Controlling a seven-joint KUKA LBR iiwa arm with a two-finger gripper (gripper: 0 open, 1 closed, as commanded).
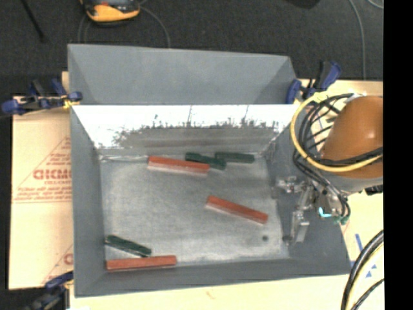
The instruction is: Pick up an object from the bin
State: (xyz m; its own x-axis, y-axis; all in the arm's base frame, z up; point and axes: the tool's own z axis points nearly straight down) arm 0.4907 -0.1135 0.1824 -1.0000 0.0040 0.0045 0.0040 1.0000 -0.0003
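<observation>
By bin's (pixel 84 173) right wall gripper (pixel 292 232) hovers; open or closed, can't tell. Approach step: next needs shift over nearest red bar (pixel 236 209).

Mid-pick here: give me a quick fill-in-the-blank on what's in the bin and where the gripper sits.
1. The bin holds ___ red bars in all.
2. The gripper hangs by the bin's ___ wall in this view.
3. The middle bar, nearest the gripper, is ___.
4. The front red bar lies beside a ___ bar.

Missing words: three; right; red; green.
</observation>
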